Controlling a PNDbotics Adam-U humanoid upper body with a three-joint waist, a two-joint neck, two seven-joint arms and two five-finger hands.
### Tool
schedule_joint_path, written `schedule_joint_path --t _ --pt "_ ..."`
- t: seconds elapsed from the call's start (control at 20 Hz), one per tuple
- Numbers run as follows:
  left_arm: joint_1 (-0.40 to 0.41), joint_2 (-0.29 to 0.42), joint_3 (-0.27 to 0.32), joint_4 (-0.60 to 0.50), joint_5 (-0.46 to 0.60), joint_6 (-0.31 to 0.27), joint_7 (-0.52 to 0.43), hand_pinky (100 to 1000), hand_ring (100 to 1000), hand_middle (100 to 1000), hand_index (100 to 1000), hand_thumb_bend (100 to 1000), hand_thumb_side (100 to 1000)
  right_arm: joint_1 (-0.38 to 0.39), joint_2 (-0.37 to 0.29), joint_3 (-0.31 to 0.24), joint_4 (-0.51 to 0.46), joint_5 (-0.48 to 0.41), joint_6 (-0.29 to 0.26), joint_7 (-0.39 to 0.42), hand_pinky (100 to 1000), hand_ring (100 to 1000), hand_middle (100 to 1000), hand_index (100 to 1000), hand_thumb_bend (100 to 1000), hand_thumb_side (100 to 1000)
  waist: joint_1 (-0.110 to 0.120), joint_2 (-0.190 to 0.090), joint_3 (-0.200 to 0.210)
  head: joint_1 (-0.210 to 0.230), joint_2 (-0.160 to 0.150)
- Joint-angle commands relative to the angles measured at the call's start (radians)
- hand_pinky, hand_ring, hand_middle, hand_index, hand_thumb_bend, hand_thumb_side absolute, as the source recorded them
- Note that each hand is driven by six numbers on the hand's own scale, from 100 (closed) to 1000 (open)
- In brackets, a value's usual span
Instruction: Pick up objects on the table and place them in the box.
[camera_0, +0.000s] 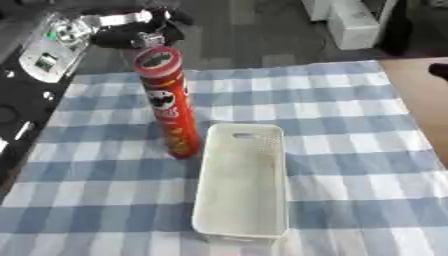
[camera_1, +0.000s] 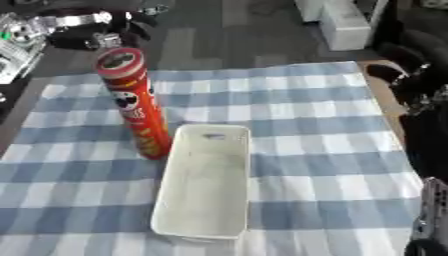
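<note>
One red can (camera_0: 169, 102) beside one white box (camera_0: 241, 186).

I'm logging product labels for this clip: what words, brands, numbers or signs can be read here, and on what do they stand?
Red chip can: a face logo and some yellow print on its side, but the lettering is too blurred to read.
Can lid: no print can be made out.
White box: no text visible.
Checked tablecloth: no text.
Nothing in either view can be quoted as legible words or numbers.

The left robot hand (camera_0: 140, 31) behind the red can (camera_0: 169, 102) is blurred, possibly curled.
</note>
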Motion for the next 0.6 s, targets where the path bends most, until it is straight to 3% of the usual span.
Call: schedule_joint_path --t 0.05,0.35,0.6 --pt "-0.005 0.032 0.006 -0.023 -0.020 -0.005 -0.002 779 895 962 1000 100 884 -0.013 -0.014 0.001 -0.012 -0.005 -0.052 0.057 865 903 890 848 100 524 0.001 -0.012 -0.001 0.002 -0.011" --pt "0.007 0.044 -0.006 -0.072 -0.205 -0.017 -0.007 836 920 977 1000 100 866 -0.011 -0.017 0.000 -0.013 -0.007 -0.050 0.056 867 905 887 836 100 524 0.004 -0.011 -0.002 0.001 -0.011" --pt "0.007 0.041 -0.010 -0.086 -0.262 -0.027 -0.013 848 923 978 1000 100 862 -0.009 -0.020 -0.001 -0.013 -0.008 -0.048 0.056 869 908 887 835 100 524 0.007 -0.011 -0.003 0.000 -0.008"
